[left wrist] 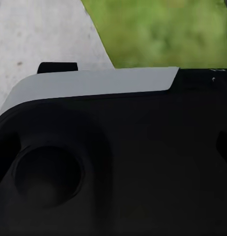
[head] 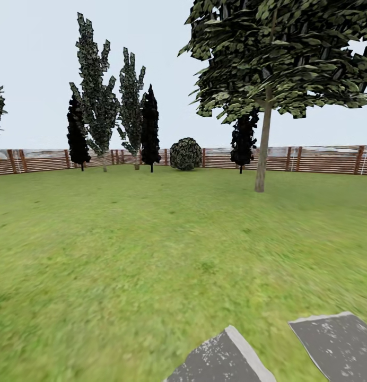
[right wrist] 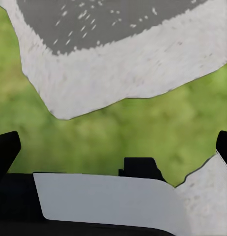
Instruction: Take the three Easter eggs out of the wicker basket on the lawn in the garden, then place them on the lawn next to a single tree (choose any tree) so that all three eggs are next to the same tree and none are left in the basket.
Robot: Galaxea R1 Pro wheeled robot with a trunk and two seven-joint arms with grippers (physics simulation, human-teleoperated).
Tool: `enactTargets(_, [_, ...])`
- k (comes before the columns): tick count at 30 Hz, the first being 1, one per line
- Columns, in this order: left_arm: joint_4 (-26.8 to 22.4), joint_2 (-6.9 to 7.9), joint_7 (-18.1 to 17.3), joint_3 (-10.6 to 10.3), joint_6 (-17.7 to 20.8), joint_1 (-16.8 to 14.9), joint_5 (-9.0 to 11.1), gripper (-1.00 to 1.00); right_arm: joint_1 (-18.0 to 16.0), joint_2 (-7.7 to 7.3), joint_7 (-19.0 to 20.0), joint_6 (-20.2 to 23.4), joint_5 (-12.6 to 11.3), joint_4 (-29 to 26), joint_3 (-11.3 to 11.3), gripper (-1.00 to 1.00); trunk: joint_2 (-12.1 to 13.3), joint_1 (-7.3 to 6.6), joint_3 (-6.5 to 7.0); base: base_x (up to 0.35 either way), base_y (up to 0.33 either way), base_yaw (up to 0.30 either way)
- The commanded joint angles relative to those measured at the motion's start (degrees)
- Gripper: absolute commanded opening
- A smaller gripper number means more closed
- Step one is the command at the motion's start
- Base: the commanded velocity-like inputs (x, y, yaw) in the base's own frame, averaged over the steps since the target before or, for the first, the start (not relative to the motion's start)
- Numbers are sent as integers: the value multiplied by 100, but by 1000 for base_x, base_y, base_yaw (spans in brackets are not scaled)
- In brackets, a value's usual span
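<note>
The lawn (head: 125, 254) stretches to the tree (head: 263, 154) by the fence (head: 321, 159).

You face a wide lawn (head: 151, 249) of mottled green grass. Two grey paving slabs (head: 226, 361) lie on it close in front of you. A tree (head: 261, 159) with a slim pale trunk stands farther off, to your right.
</note>
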Motion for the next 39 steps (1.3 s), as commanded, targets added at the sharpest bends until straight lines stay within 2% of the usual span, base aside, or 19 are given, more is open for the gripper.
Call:
enactTargets(1, [-9,0,-15,3,-4,1,21,100,-4,0,2,-19,0,5,-8,100,-2,3,-5,304,0,0])
enactTargets(39, [-9,7,-16,3,-3,2,28,100,-4,1,2,-18,0,5,-4,100,-2,3,-5,309,0,0])
